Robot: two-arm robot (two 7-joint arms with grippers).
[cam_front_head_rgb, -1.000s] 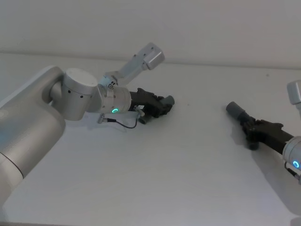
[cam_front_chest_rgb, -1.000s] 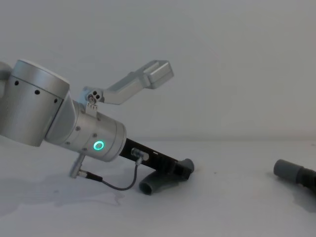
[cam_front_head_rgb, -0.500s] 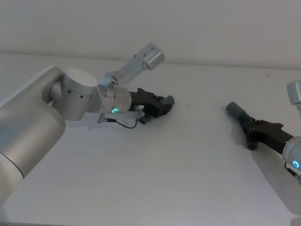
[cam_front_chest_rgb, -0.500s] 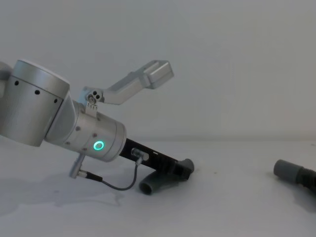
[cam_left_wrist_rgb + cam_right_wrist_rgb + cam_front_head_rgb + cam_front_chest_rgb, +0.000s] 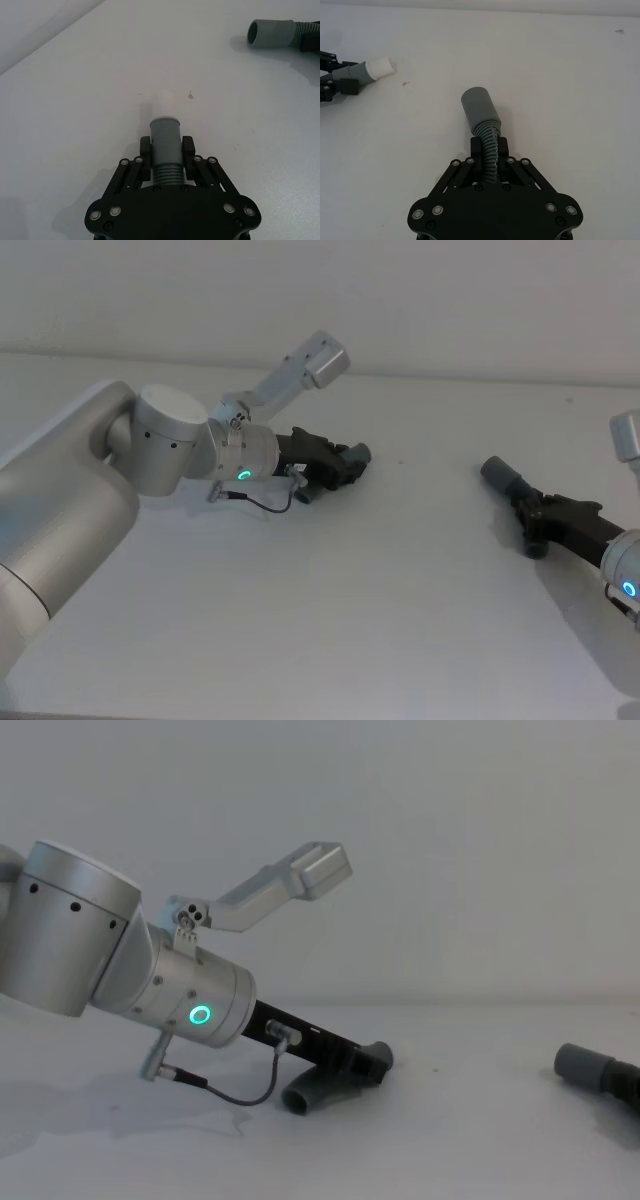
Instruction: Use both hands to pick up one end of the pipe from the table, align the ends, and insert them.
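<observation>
Table (image 5: 400, 590): matt white, smooth, few tiny dark specks near elbow. Elbow (image 5: 165, 132): dark-grey plastic, collar smooth and matt, ribs tight behind it; tip (image 5: 164, 102) plain matt white. Tube (image 5: 479, 107), well apart from elbow: same grey plastic, mouth smooth, corrugated behind. Left gripper (image 5: 166, 150), right gripper (image 5: 489, 146): black matt plastic, small shiny metal screws. Left wrist (image 5: 200, 995): silver metal, soft satin sheen.

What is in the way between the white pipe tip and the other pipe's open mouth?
Nothing visible. Bare table lies between the white tip, held by the left gripper, and the grey mouth, held by the right gripper.
</observation>
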